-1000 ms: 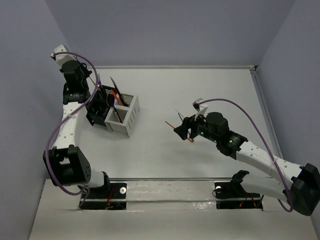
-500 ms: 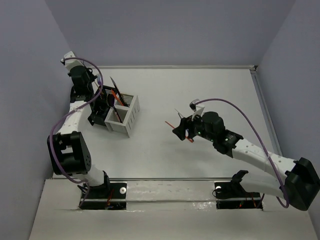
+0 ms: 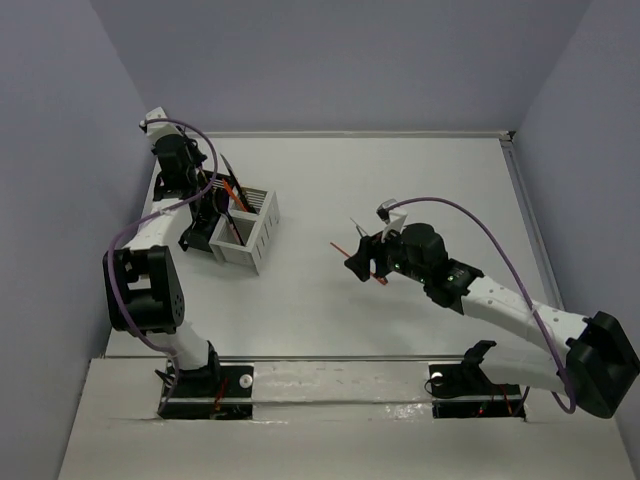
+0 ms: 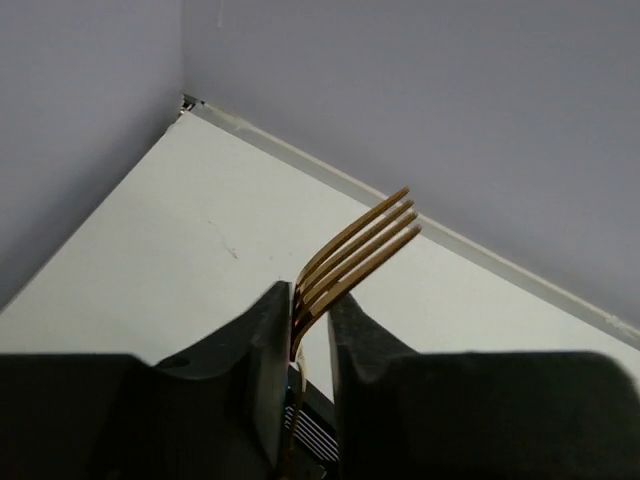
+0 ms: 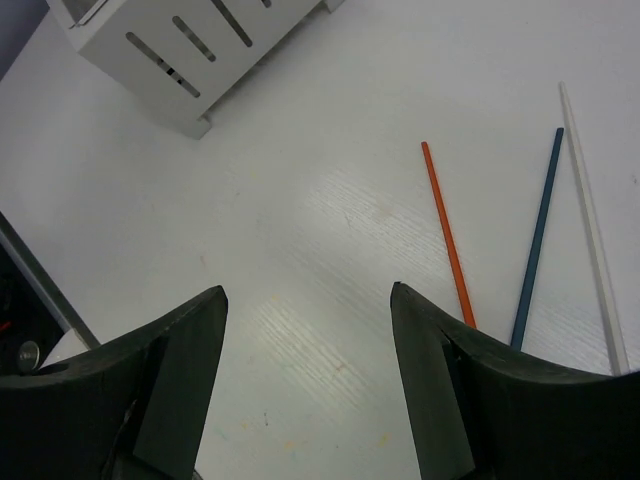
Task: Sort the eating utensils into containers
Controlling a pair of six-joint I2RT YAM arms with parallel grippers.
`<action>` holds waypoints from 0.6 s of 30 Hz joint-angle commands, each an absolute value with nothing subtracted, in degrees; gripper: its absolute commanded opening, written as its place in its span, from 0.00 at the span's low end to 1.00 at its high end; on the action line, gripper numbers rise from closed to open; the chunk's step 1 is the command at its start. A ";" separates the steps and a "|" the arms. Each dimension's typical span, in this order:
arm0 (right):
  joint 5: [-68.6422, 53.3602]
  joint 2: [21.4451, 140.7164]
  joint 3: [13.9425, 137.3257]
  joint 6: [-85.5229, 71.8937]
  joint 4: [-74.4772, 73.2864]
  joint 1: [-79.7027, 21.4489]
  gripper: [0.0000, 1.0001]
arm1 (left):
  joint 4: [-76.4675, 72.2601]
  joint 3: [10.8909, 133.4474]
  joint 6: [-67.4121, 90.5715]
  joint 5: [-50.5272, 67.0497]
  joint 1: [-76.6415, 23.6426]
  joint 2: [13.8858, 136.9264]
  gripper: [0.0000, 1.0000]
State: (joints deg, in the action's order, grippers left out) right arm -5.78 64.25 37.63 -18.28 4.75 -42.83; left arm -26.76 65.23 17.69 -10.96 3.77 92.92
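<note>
My left gripper (image 3: 205, 203) is over the black caddy (image 3: 190, 232) at the far left. In the left wrist view it (image 4: 310, 300) is letting go of a gold fork (image 4: 360, 240), tines pointing up, with the black caddy's slots (image 4: 312, 432) just below. The white caddy (image 3: 252, 228) stands against the black one and also shows in the right wrist view (image 5: 180, 45). Several utensils stand in the caddies (image 3: 230, 190). My right gripper (image 3: 362, 263) is open and empty (image 5: 308, 290), above the table beside an orange stick (image 5: 447, 235), a teal stick (image 5: 536, 240) and a white stick (image 5: 592, 225).
The table's back wall and left wall stand close behind the caddies. The right rim of the table (image 3: 525, 215) runs along the far right. The sticks lie mid-table under my right wrist (image 3: 352, 240).
My left arm has swung its upper links toward the back wall while its gripper stays over the black caddy. My right gripper has barely moved.
</note>
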 commanded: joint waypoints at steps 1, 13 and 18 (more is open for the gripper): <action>-4.40 64.69 38.06 -17.40 7.56 -43.24 0.72 | -31.38 64.86 17.14 -11.69 3.08 92.02 0.29; -1.41 70.04 40.78 -15.21 2.90 -43.24 0.63 | -28.92 64.07 23.11 -8.88 2.38 79.22 0.81; -0.44 73.29 42.36 -13.71 -0.87 -43.24 0.44 | -24.36 62.67 27.68 -2.21 -2.19 69.72 0.84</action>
